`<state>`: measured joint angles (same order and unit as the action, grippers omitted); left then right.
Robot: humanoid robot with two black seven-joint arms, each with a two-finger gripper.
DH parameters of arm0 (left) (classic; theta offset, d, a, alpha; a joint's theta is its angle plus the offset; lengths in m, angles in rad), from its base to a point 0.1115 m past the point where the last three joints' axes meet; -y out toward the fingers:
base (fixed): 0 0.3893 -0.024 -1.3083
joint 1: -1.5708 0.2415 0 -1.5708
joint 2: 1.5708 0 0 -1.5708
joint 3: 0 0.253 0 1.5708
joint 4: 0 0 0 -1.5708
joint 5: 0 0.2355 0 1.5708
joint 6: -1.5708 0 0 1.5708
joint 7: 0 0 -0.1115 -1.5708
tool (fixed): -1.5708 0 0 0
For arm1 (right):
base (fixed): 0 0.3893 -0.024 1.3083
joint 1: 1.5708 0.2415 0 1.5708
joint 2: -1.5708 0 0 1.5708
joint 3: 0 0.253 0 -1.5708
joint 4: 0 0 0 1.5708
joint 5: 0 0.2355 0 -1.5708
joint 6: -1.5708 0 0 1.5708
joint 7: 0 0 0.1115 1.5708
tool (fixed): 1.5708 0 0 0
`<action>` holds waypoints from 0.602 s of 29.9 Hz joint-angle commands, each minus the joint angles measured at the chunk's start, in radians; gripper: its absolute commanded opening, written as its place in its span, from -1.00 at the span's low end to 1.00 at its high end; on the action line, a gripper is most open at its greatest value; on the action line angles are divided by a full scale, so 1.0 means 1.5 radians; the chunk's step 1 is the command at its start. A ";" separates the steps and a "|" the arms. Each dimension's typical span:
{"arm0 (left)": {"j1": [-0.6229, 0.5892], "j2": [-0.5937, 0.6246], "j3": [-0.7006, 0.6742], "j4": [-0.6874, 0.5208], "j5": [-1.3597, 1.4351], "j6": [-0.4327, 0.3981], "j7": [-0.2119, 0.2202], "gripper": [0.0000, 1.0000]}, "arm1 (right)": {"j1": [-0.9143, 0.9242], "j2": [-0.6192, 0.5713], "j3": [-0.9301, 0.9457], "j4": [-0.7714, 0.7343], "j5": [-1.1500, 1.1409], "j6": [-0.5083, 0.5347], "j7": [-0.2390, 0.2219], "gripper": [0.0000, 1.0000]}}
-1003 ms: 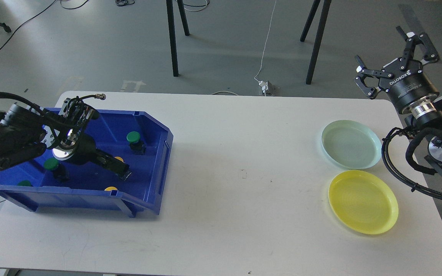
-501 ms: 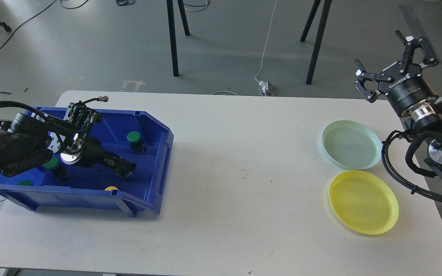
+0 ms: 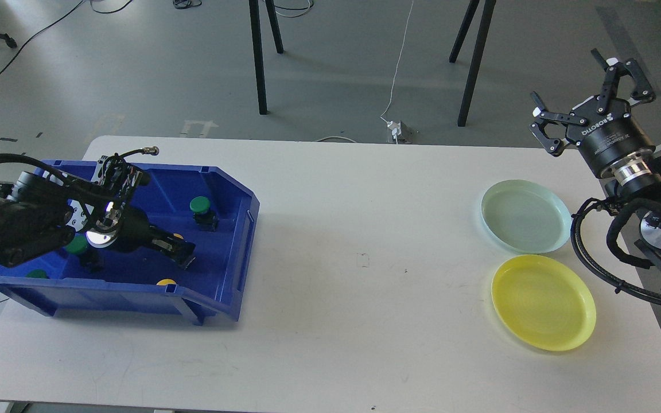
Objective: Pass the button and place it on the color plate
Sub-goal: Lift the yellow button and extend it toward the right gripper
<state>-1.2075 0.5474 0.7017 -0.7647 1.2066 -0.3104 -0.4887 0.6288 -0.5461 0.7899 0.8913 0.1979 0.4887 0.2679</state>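
1. My left gripper [image 3: 184, 256] is down inside the blue bin [image 3: 224, 281], pointing toward four o'clock. It shows dark and end-on, so I cannot tell whether its fingers are apart or together.
2. A sliver of a yellow button [image 3: 178, 236] peeks out at the gripper's twelve o'clock, just beside it; whether they touch I cannot tell.
3. A second yellow button [image 3: 165, 282] lies at the gripper's seven o'clock, against the bin's front wall.
4. A green button [image 3: 199, 205] on its black base stands upright at the gripper's one o'clock, apart from it.
5. Two more green buttons sit at nine o'clock, partly behind my left arm: one [image 3: 76, 245] near the wrist, another [image 3: 37, 274] by the front wall.
6. My right gripper [image 3: 586, 94] is raised past the table's far right corner, fingers spread wide and holding nothing.
7. At its six o'clock, on the white table [image 3: 353, 298], lie the pale green plate [image 3: 525, 215] and, nearer me, the yellow plate [image 3: 543, 302], both bare.
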 commanded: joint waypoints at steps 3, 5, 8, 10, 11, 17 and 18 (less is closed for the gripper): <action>-0.029 0.066 -0.011 -0.039 0.003 0.009 0.000 -0.79 | -0.001 0.000 0.004 -0.005 -0.001 0.000 0.000 0.97; -0.074 0.128 -0.028 -0.107 0.003 0.007 0.000 -0.79 | 0.000 0.001 0.008 -0.008 0.000 0.000 0.000 0.97; -0.132 0.234 -0.066 -0.222 0.005 -0.004 0.000 -0.79 | -0.001 0.001 0.022 -0.028 0.000 0.000 -0.002 0.97; -0.157 0.292 -0.099 -0.279 0.003 -0.023 0.000 -0.79 | -0.001 0.010 0.025 -0.065 0.000 0.000 -0.002 0.97; -0.166 0.309 -0.116 -0.295 0.003 -0.039 0.000 -0.79 | 0.001 0.011 0.026 -0.085 0.000 0.000 -0.002 0.97; -0.162 0.399 -0.288 -0.422 -0.056 -0.119 0.000 -0.79 | -0.020 0.022 0.030 -0.061 0.002 0.000 0.003 0.97; -0.158 0.402 -0.299 -0.448 -0.099 -0.119 0.000 -0.79 | -0.027 0.019 0.030 -0.042 0.002 0.000 0.004 0.97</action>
<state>-1.4627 1.1116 0.3359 -1.3275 1.1742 -0.4778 -0.4884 0.6178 -0.5108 0.8338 0.7629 0.2004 0.4886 0.2705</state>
